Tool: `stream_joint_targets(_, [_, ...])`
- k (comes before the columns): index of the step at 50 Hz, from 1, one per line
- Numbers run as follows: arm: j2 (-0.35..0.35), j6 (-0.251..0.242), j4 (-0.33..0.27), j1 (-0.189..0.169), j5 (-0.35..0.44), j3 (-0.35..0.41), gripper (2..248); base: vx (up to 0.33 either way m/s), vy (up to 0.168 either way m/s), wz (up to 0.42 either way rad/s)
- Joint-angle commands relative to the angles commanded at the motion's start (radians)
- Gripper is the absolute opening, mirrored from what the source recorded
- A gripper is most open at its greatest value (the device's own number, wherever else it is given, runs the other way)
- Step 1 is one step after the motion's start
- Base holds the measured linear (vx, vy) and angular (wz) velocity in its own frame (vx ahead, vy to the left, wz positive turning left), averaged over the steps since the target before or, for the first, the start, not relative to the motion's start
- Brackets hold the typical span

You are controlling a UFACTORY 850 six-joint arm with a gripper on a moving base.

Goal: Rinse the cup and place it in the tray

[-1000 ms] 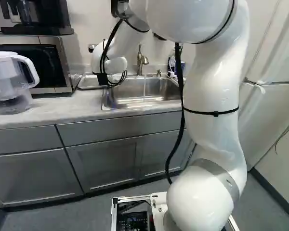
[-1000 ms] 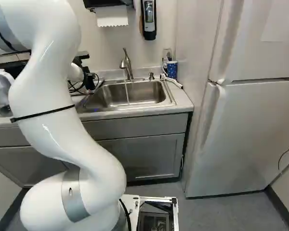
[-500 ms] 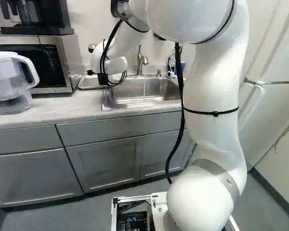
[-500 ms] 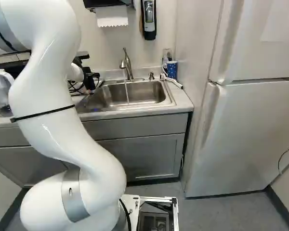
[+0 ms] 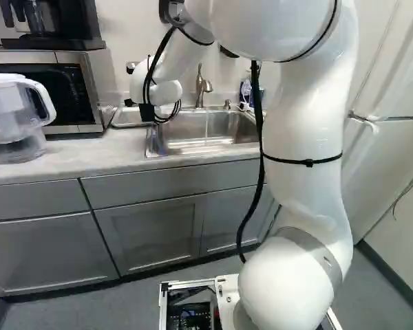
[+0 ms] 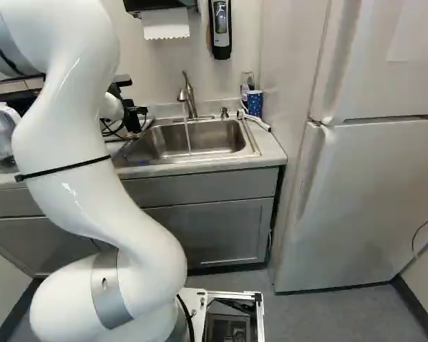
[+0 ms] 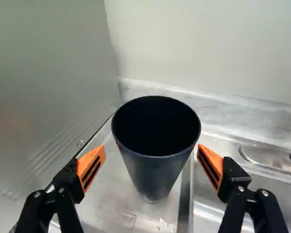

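We see our gripper (image 6: 134, 118) in the right base view, only small and partly hidden by the arm (image 6: 93, 171), near the left end of the sink (image 6: 200, 140). In the wrist view, its jaws are released: the two fingers stand wide apart, one at each side of the dark cup (image 7: 154, 170), and they do not grasp it. The orange pad (image 7: 91, 165) of one finger is clearly apart from the cup. The other pad is very close to the cup's side, and we cannot tell if it touches there.

The cup stands upright, with its mouth up, on the metal tray (image 7: 104, 196). It is between the fingers and a little ahead of them, just beside the raised edge which divides the tray from the sink. In the left base view, this tray lies between the microwave (image 5: 91, 89) and the sink.

Water (image 6: 187, 135) runs in a thin stream from the faucet (image 6: 190, 100) into the basin. Behind the right corner of the sink, in the right base view, we find a blue cup with white dots (image 6: 255, 104). The refrigerator (image 6: 357, 192) stands to the right of the counter. At the left of the left base view, a clear pitcher (image 5: 14, 120) is on the counter (image 5: 89, 155), in front of the microwave.
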Motion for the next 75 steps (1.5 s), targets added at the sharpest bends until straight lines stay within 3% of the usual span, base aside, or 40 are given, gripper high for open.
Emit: stream_joint_targets(75, [0.097, 0.0, 0.0, -0.002, 0.0, -0.048, 247, 0.0, 0.0, 0.0])
